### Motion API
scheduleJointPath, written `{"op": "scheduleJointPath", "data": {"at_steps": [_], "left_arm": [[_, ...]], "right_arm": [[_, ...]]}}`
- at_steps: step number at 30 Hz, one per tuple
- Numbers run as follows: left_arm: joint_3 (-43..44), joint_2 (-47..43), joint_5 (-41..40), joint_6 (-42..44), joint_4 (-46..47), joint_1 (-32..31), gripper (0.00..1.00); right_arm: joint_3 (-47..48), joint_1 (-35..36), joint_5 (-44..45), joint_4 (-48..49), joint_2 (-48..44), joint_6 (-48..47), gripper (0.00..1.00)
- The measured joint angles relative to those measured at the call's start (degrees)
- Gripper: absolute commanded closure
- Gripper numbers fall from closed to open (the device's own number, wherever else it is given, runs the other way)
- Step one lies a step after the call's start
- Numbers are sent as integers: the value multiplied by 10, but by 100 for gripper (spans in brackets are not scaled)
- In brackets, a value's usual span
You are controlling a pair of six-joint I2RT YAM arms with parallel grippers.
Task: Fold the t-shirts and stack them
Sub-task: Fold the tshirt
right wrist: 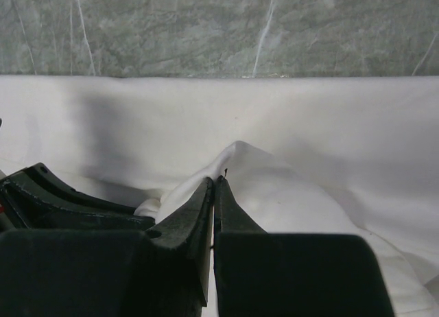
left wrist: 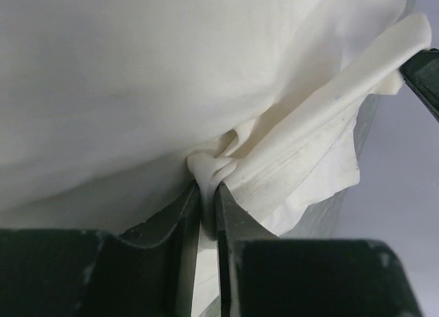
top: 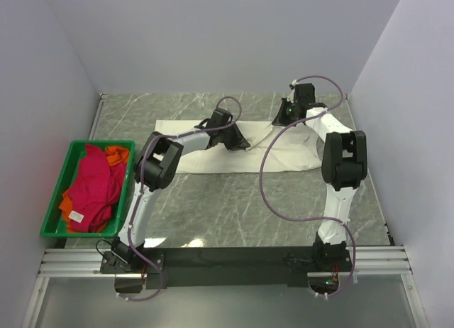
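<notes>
Cream t-shirt (top: 206, 163) spread on the surface (top: 234, 207), one fold pinched

It lies flat across the far middle of the marbled top. The left fingers (left wrist: 175, 217) grasp a bunched fold near its centre. The right fingers (right wrist: 188, 214) are clenched at a raised peak of cloth by its far edge; whether they catch it I cannot tell. Well to the left, a green crate (top: 99, 143) holds a crimson-pink t-shirt (top: 96, 182) and an orange t-shirt (top: 117, 155).

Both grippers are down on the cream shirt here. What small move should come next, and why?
Probably the left gripper opens and backs off the cloth. The left gripper pinches a bunched fold of the large cream cloth t-shirt, and the right gripper looks shut on a raised peak of it, while the rest lies flat on the grey marble table.
</notes>
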Motion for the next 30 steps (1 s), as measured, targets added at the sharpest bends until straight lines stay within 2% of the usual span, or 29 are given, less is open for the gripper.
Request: {"op": "scheduleJointPath", "data": {"at_steps": [7, 11, 12, 13, 16, 17, 19, 20, 24, 30], "left_arm": [[-2, -3, -2, -16, 3, 4, 79], [-2, -5, -7, -30, 2, 8, 73], [-2, -6, -9, -34, 2, 9, 69], [-2, -7, -11, -38, 2, 11, 60], [-3, -14, -19, -46, -5, 15, 39], [-7, -21, -23, -46, -9, 17, 35], [-21, -41, -35, -52, -21, 21, 21], [-32, -55, -43, -51, -24, 23, 17], [-85, -140, -99, -32, -65, 33, 16], [-184, -307, -210, 23, -127, 64, 20]], "right_arm": [[0, 1, 28, 10, 0, 2, 97], [-1, 1, 42, 19, 0, 7, 96], [-1, 1, 44, 21, 0, 8, 95], [-1, 1, 45, 23, 0, 10, 95], [-1, 1, 46, 28, 0, 18, 82], [-1, 1, 45, 28, 0, 21, 73], [1, 1, 43, 28, 0, 27, 67], [3, 1, 42, 27, 1, 30, 63], [14, 1, 40, 27, 6, 40, 52], [-26, -1, 74, 15, -37, 52, 49]]}}
